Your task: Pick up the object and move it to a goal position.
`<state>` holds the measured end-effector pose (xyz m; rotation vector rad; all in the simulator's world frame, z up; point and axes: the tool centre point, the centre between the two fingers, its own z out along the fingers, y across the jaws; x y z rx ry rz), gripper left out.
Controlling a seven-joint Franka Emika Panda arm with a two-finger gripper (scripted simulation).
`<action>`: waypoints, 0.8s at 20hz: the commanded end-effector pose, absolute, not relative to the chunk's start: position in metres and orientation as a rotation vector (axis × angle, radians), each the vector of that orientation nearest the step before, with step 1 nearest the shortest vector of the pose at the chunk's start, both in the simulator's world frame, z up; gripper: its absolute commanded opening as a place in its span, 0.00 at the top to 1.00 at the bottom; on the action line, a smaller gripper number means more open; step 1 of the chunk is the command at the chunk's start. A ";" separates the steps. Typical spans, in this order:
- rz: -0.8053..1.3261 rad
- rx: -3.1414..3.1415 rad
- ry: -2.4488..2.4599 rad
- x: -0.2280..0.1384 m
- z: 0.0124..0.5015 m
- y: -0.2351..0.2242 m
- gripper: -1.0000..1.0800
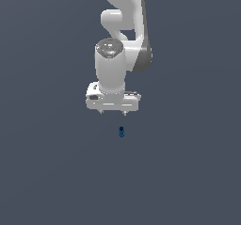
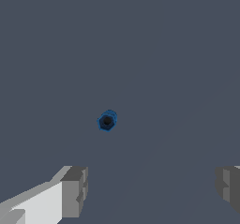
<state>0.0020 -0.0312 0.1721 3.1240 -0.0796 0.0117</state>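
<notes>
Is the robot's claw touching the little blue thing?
Apart. The exterior view shows bare background between the gripper and the blue object below; in the wrist view it sits clear of both fingers.

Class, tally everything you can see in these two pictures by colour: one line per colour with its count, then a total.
Bright blue with a darker top: 1, the tiny object
White: 1, the robot arm with its gripper, fingers apart and above the object
Total: 2
</notes>
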 end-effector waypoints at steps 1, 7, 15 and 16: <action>0.012 3.124 -0.080 0.002 0.172 -0.031 0.04; 0.019 3.122 0.011 0.004 0.175 -0.016 0.04; 0.022 3.121 0.045 0.005 0.176 -0.010 0.04; 0.022 3.121 0.036 0.005 0.175 -0.010 0.04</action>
